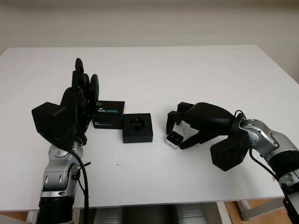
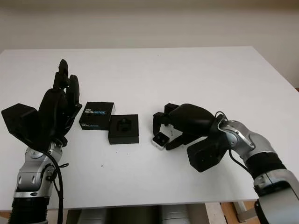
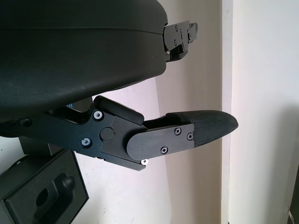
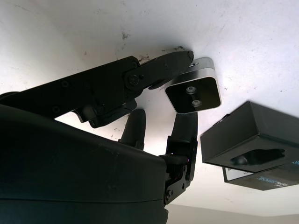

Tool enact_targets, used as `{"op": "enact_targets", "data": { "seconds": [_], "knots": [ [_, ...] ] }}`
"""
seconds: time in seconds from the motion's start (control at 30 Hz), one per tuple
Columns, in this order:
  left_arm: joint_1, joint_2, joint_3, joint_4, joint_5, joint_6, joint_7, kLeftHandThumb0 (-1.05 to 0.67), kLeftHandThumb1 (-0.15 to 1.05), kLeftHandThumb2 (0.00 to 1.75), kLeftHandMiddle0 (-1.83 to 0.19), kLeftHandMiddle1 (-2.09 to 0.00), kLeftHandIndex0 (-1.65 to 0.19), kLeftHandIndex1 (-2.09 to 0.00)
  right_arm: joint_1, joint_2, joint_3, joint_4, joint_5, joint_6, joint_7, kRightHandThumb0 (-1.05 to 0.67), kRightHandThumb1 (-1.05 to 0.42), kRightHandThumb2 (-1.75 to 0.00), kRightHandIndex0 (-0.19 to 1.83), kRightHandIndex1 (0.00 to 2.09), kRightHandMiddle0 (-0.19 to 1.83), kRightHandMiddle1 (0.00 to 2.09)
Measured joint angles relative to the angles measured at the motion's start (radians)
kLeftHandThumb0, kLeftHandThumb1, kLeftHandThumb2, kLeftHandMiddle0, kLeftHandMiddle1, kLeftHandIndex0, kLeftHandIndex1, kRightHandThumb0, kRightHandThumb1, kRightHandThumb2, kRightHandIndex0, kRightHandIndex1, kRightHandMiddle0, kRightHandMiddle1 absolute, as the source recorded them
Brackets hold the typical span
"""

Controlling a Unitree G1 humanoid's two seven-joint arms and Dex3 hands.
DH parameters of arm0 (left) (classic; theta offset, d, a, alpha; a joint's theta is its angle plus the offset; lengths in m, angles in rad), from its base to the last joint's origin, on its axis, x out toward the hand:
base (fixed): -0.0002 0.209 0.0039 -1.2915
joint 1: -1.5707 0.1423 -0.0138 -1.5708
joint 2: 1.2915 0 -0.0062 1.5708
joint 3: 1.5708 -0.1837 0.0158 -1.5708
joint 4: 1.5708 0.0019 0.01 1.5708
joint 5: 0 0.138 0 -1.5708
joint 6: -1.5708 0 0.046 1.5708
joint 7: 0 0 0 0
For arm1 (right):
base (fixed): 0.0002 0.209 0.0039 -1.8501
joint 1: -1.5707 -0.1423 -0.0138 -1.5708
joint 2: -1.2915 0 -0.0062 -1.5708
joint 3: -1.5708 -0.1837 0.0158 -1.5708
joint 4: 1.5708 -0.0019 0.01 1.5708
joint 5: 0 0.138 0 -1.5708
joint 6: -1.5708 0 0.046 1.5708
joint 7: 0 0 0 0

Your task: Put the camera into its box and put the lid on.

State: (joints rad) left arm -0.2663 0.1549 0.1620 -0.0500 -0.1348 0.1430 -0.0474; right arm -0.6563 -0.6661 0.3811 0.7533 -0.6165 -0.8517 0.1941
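White table (image 1: pixel 187 70) against a plain pale wall (image 1: pixel 149 21), wooden floor (image 1: pixel 236 207) below its front edge

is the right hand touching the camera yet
Touching. In the right wrist view the right hand has fingers pressed against opposite sides of the camera, no gap showing.

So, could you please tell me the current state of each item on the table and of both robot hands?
camera: on the table, outside the box, right robot hand's fingers closed on it.
box: open, insert bare, nothing in it.
lid: off, lying flat on the table behind the box's left corner.
right robot hand: shut on the camera.
left robot hand: open, raised left of the lid.
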Motion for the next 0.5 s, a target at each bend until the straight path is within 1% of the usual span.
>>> {"op": "enact_targets", "data": {
  "seconds": [0.07,0.17,0.23,0.27,0.3,0.33,0.37,0.4,0.47,0.5],
  "knots": [
    [0.0,0.0,0.0,0.0,0.0,0.0,0.001,-0.72,1.05,0.59,0.19,0.0,0.19,0.0,0.0,0.0,0.0,0.003,0.0,-0.003,-0.006,-0.37,-1.01,-0.07,0.25,1.55,0.31,1.4],
    [0.0,0.0,0.0,0.0,0.001,0.001,0.001,-0.72,1.05,0.59,0.19,0.0,0.19,0.0,0.0,0.001,0.004,0.003,-0.011,-0.006,-0.021,-0.39,-1.04,-0.1,0.23,1.59,0.32,1.41],
    [0.0,0.0,0.0,0.0,0.001,0.002,0.001,-0.71,1.05,0.59,0.19,0.0,0.19,0.0,0.0,0.001,0.005,0.003,-0.028,-0.009,-0.043,-0.41,-1.05,-0.12,0.16,1.57,0.33,1.43],
    [0.0,0.0,0.0,0.0,0.001,0.002,0.001,-0.71,1.05,0.58,0.19,0.0,0.19,0.0,0.0,0.002,0.006,0.004,-0.032,-0.009,-0.052,-0.42,-1.05,-0.13,0.07,1.4,0.31,1.49],
    [0.0,0.0,0.0,0.0,0.001,0.002,0.001,-0.71,1.05,0.58,0.19,0.0,0.19,0.0,0.0,0.003,0.006,0.007,-0.033,-0.007,-0.055,-0.42,-1.05,-0.13,0.08,1.19,0.29,1.52],
    [0.0,0.0,0.0,0.0,0.001,0.002,0.001,-0.71,1.05,0.58,0.19,0.0,0.19,0.0,0.0,0.005,0.005,0.012,-0.031,-0.002,-0.058,-0.43,-1.05,-0.12,0.11,0.95,0.28,1.55],
    [0.0,0.0,0.0,0.0,0.0,0.003,0.001,-0.71,1.05,0.58,0.19,0.0,0.19,0.0,0.0,0.007,0.004,0.014,-0.027,0.01,-0.055,-0.44,-1.05,-0.11,0.17,0.61,0.27,1.57],
    [0.0,0.0,0.0,0.0,0.0,0.004,0.001,-0.71,1.05,0.57,0.19,0.0,0.19,0.0,0.0,0.01,0.003,0.015,-0.021,0.021,-0.049,-0.44,-1.05,-0.11,0.22,0.43,0.27,1.57],
    [0.0,0.0,0.0,0.0,0.0,0.007,0.001,-0.71,1.05,0.57,0.19,0.0,0.19,0.0,0.0,0.02,-0.002,0.017,0.006,0.048,-0.031,-0.44,-1.05,-0.1,0.26,0.22,0.29,1.58],
    [0.0,0.0,0.0,0.0,0.0,0.008,0.0,-0.71,1.05,0.57,0.19,0.0,0.19,0.0,0.0,0.026,-0.007,0.019,0.022,0.062,-0.018,-0.44,-1.05,-0.1,0.25,0.19,0.29,1.58]
  ]
}}
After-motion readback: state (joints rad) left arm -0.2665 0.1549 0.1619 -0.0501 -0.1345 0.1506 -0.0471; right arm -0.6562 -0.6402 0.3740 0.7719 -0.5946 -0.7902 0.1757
